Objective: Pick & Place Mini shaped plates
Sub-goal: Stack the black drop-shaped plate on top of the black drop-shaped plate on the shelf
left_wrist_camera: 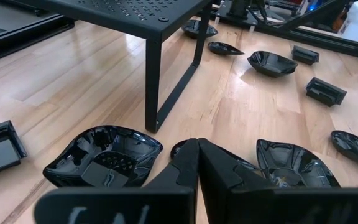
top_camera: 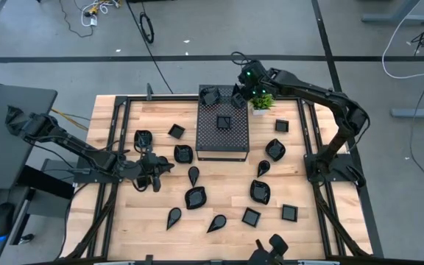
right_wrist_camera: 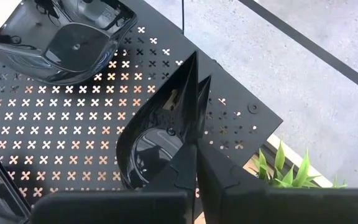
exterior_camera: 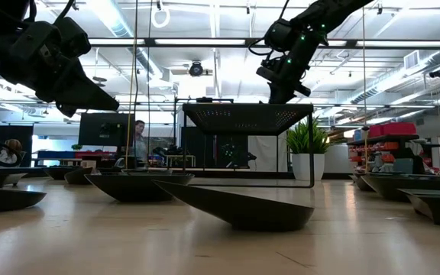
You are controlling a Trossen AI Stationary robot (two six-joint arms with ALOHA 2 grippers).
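Mini shaped plates (top_camera: 195,197) lie scattered over the table (top_camera: 109,118); three show on the perforated stand (top_camera: 224,140). One teardrop plate (right_wrist_camera: 157,140) sits there, pinched by the right gripper (right_wrist_camera: 196,149), its lower edge hidden behind the fingers. Beside it rests a rounded plate (right_wrist_camera: 64,37). The left gripper (left_wrist_camera: 197,165) hovers pressed together above table plates.

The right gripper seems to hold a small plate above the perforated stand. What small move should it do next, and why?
Probably lower a little and open. The right gripper is shut on a teardrop plate just over the perforated stand, beside another plate already resting there.
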